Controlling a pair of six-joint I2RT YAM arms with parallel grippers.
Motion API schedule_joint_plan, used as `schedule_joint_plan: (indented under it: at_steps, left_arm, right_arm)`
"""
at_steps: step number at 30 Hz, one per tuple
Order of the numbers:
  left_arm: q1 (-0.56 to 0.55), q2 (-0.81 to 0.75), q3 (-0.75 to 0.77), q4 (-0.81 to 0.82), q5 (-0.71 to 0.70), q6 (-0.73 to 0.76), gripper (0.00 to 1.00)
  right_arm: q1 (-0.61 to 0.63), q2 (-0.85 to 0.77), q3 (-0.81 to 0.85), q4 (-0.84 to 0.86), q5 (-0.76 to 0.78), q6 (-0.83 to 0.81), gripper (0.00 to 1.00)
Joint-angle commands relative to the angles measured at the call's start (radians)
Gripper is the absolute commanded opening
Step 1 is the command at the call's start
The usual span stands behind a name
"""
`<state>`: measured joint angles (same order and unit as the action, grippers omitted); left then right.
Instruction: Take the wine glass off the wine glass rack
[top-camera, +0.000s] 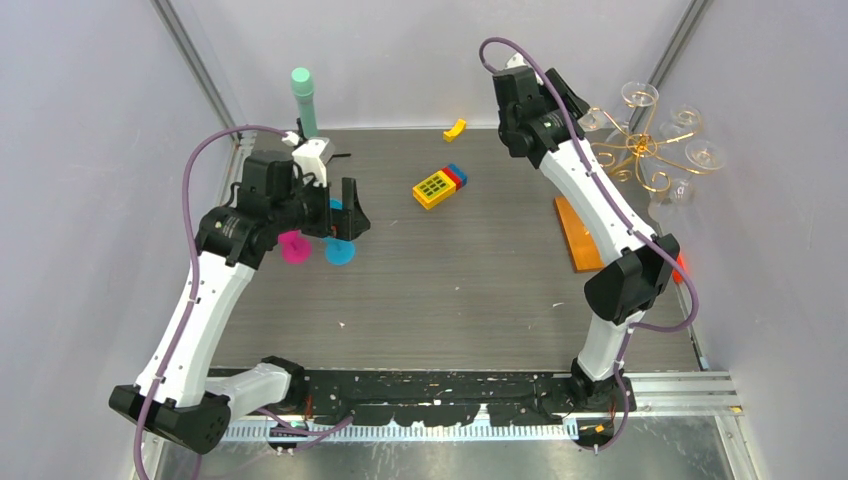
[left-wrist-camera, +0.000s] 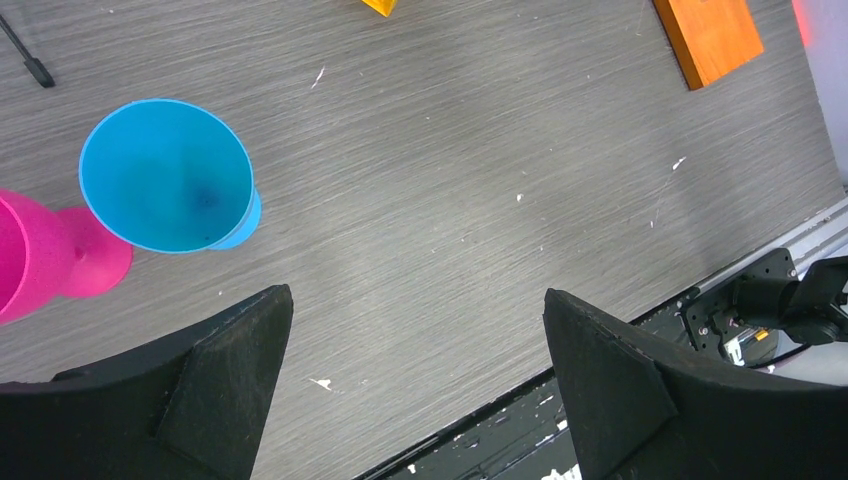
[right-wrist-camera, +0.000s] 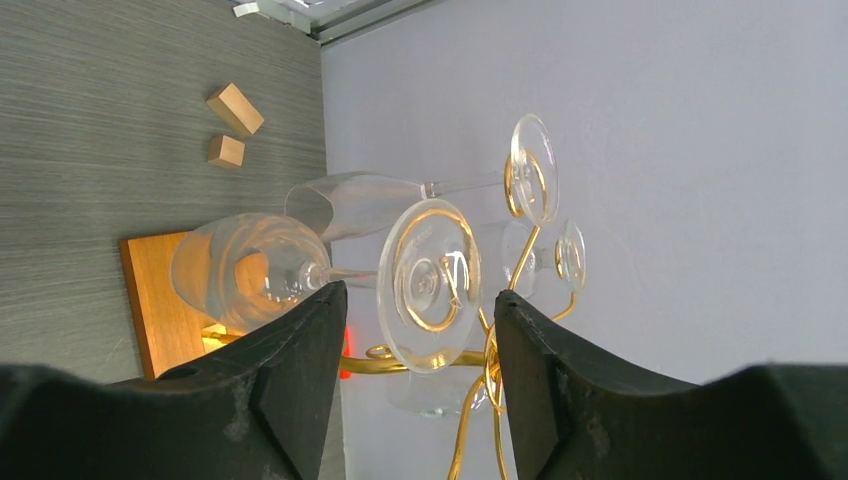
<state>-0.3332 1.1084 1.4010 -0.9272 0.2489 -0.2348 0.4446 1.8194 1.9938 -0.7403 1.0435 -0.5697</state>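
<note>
R jaws open astride wine glass foot, on rack

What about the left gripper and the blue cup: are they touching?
Apart. The left wrist view shows bare table between the blue cup and the open left gripper.

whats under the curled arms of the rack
Clear wine glasses hang upside down from the rack, above its orange wooden base. The right arm covers part of the base from above, and overlapping glass hides the exact count.
</note>
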Motion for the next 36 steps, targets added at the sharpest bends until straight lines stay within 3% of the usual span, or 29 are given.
schedule_joint_plan:
  at_steps: [1, 7, 25, 32, 36]
  left_arm:
    - [0.004, -0.02, -0.008, 0.051, -0.009, 0.0, 1.0]
    - [0.004, -0.015, -0.007, 0.051, -0.011, 0.0, 1.0]
    - [0.004, -0.006, -0.006, 0.049, -0.012, 0.003, 1.0]
    - [0.005, -0.006, -0.008, 0.05, -0.013, 0.003, 1.0]
    - [0.003, -0.006, -0.009, 0.05, -0.013, 0.003, 1.0]
  right_arm:
    - [-0.014, 0.0, -0.014, -0.003, -0.015, 0.002, 0.59]
    - [-0.024, -0.005, -0.035, -0.017, -0.039, 0.007, 0.5]
    - [-0.037, 0.013, -0.056, 0.011, -0.031, -0.026, 0.38]
    - [-0.037, 0.012, -0.059, 0.026, -0.011, -0.05, 0.23]
    - [-0.037, 0.007, -0.058, 0.042, 0.003, -0.065, 0.04]
